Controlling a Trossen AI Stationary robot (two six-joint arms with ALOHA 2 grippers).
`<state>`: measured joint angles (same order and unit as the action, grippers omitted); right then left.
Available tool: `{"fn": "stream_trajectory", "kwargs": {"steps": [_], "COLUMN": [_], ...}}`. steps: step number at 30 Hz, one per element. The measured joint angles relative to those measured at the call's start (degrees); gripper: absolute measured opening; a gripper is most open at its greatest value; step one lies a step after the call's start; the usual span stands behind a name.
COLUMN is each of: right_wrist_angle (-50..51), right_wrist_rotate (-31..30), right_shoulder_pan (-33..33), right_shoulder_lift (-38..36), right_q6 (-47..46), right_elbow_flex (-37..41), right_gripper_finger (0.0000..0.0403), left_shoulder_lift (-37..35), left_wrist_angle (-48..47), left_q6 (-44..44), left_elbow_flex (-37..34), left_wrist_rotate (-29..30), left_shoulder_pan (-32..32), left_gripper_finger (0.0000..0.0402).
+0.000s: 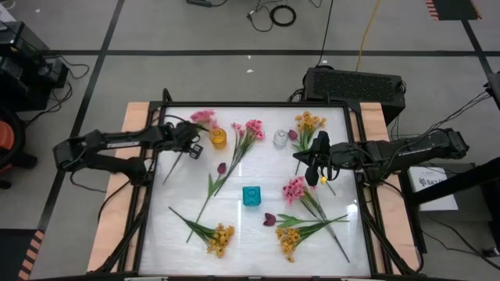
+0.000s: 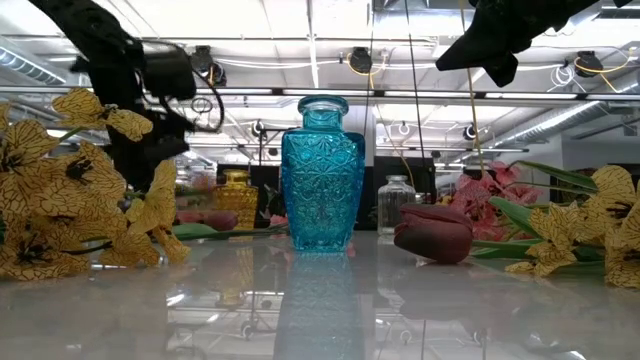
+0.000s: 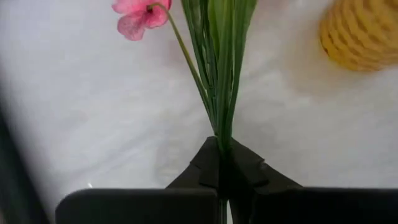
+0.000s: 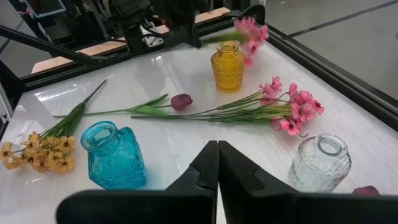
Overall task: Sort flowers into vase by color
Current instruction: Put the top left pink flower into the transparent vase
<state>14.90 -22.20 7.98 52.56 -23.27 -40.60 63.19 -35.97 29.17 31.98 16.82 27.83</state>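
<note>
My left gripper (image 1: 191, 146) is over the far-left part of the table, shut on a pink-blossomed sprig (image 1: 202, 118) beside the yellow vase (image 1: 219, 138). In the right wrist view its blossoms (image 4: 250, 33) hang over that vase (image 4: 228, 66). My right gripper (image 1: 307, 161) hovers right of centre, shut and holding nothing (image 4: 217, 152). The blue vase (image 1: 251, 195) stands mid-table and the clear vase (image 1: 280, 139) at the far side. Other pink (image 1: 251, 129), yellow (image 1: 220, 238) and maroon (image 1: 222, 167) flowers lie flat on the table. My left gripper pinches the pink sprig's bundle of green stem and leaves (image 3: 221, 127) between its two fingers, at about mid-length. The blossom end (image 3: 140, 14) reaches out past the fingertips. In the right wrist view the sprig is held roughly level above the table.
More sprigs lie on the right half: yellow (image 1: 308, 121) at the far side, pink (image 1: 295, 187) and yellow (image 1: 289, 238) nearer, with maroon buds (image 1: 269, 219) (image 1: 293, 134) between. A black frame (image 1: 147, 234) rims the table. Bare white surface (image 1: 180, 195) shows left of the blue vase.
</note>
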Motion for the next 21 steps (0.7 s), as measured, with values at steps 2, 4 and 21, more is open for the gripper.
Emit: {"fn": "stream_trajectory", "kwargs": {"steps": [2,4,21], "right_wrist_angle": [-0.02,-0.02,-21.97], "right_wrist_rotate": [0.0,0.0,-0.24], "right_shoulder_pan": [-0.01,-0.01,-0.01], "right_shoulder_lift": [0.0,0.0,5.46], "right_q6": [0.0,-0.02,3.49], "right_elbow_flex": [0.0,0.0,-0.02], "right_gripper_finger": [0.0,0.0,0.0], "left_shoulder_lift": [-4.08,-8.25,-28.38], "left_wrist_angle": [-2.22,-4.75,20.15], "left_q6": [0.02,-0.3,-15.58], "left_elbow_flex": [1.53,3.12,11.55], "left_wrist_rotate": [1.9,3.51,-11.09], "left_shoulder_pan": [0.0,0.0,-11.18], "left_gripper_finger": [0.0014,0.0014,0.0015]}}
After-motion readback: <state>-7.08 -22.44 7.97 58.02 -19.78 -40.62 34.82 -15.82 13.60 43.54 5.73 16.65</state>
